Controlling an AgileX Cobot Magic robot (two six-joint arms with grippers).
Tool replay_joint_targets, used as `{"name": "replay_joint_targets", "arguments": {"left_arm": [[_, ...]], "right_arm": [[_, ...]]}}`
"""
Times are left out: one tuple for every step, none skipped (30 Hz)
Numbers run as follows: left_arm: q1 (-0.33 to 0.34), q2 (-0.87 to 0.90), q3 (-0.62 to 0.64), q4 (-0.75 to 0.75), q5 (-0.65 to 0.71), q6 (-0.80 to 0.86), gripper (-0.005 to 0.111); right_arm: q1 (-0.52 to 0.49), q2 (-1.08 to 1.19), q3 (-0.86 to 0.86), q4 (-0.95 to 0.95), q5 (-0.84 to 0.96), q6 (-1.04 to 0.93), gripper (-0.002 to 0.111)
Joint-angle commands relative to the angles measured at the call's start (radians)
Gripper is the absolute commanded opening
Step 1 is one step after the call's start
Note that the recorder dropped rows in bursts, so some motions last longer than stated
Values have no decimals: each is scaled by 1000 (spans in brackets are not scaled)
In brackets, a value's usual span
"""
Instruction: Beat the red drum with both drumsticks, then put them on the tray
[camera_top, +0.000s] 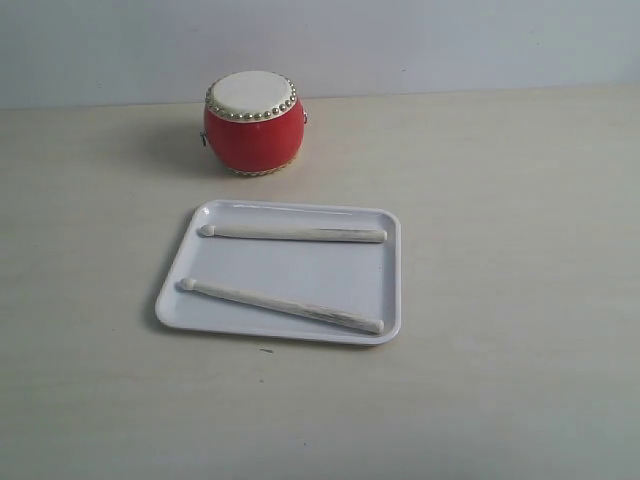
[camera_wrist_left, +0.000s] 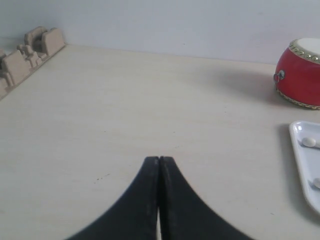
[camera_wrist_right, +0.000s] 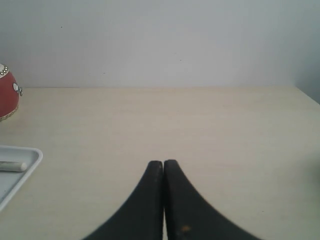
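Note:
The red drum (camera_top: 254, 122) with its cream skin and gold studs stands upright at the back of the table, behind the white tray (camera_top: 385, 225). Two pale wooden drumsticks lie in the tray: the far one (camera_top: 292, 234) parallel to the back rim, the near one (camera_top: 281, 305) slanting toward the front right corner. Neither gripper shows in the exterior view. My left gripper (camera_wrist_left: 159, 159) is shut and empty over bare table, with the drum (camera_wrist_left: 299, 73) and tray edge (camera_wrist_left: 300, 150) off to one side. My right gripper (camera_wrist_right: 163, 162) is also shut and empty, apart from the tray corner (camera_wrist_right: 30, 162).
A beige moulded fixture (camera_wrist_left: 30, 50) sits at the table's edge in the left wrist view. A pale wall rises behind the table. The light wooden tabletop (camera_top: 500, 380) stretches around the tray on all sides.

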Motion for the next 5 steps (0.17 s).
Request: {"name": "replay_joint_targets", "arguments": {"left_arm": [[2,-6,2,-4,-6,1,0],[2,-6,2,-4,-6,1,0],[2,-6,2,-4,-6,1,0],[2,-6,2,-4,-6,1,0],[2,-6,2,-4,-6,1,0]], "right_arm": [[-5,-6,5,0,0,-8,0],[-5,-6,5,0,0,-8,0],[-5,-6,5,0,0,-8,0],[-5,-6,5,0,0,-8,0],[-5,-6,5,0,0,-8,0]]}}
